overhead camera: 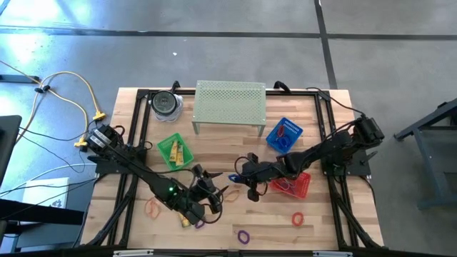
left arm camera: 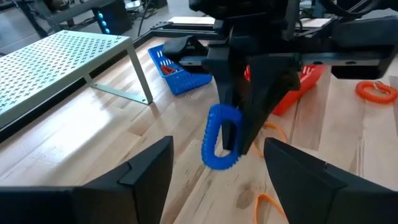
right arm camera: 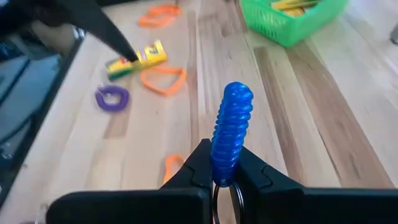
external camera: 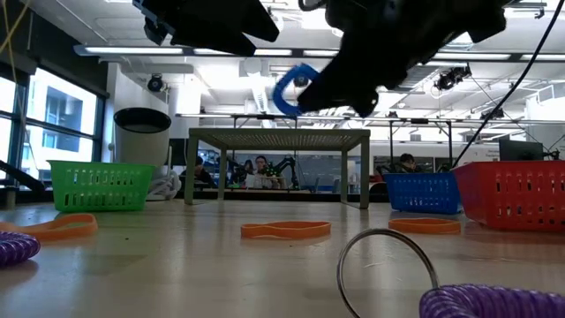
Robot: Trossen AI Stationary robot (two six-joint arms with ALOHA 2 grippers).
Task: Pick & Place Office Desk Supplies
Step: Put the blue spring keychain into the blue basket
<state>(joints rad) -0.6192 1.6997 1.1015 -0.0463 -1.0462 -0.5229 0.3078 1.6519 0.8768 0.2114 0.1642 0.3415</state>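
My right gripper [overhead camera: 240,175] is shut on a blue coiled band loop [left arm camera: 219,139] above the middle of the table. The same loop shows high above the tabletop in the low view [external camera: 287,88]. My left gripper [left arm camera: 217,149] stands open just in front of the loop, its two fingers either side of it and apart from it; in the high view it is near the middle of the table. Loose bands lie flat on the wood: orange [overhead camera: 152,208], purple [overhead camera: 244,234], red-orange [overhead camera: 298,218]. A yellow piece [right arm camera: 137,58] lies by the left arm. My right gripper pinches one side of the blue loop [right arm camera: 222,168] between its two fingers [right arm camera: 198,167]. The fingers slant down from the table's right side. The rest of the loop sticks out past the fingertips, lifted clear of the table.
A green basket [overhead camera: 176,150], a blue basket [overhead camera: 283,135] and a red basket [overhead camera: 291,185] stand on the table. The pale green perforated stand [overhead camera: 230,106] and a dark-lidded jar [overhead camera: 166,104] are at the far edge. More bands lie near the front edge [external camera: 285,230].
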